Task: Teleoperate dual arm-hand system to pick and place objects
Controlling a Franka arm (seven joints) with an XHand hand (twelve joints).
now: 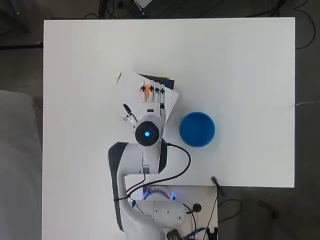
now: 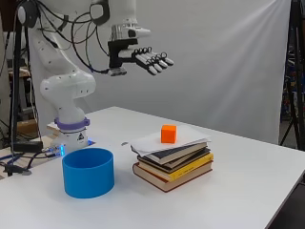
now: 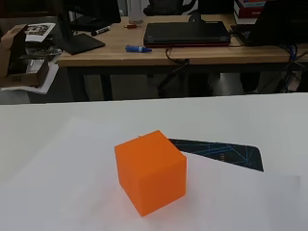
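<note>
Orange cube [image 2: 168,134] resting on a white sheet of paper [image 2: 183,137] atop a stack of books [image 2: 172,164], alone and untouched. Stack [image 1: 165,80] standing near the middle of the white worktop [image 1: 250,60], slightly toward the arm's edge. Blue round container [image 2: 88,172] upright just beside the stack, apart from it, nearer the arm's edge of the worktop. Hand [image 2: 151,60] held high above the stack, well clear of the cube, fingers [image 2: 159,62] stretched out straight and relaxed, holding nothing. From the wrist, cube [image 3: 150,171] seen on the paper [image 3: 57,183], with a dark book cover [image 3: 221,153] peeking out behind it.
</note>
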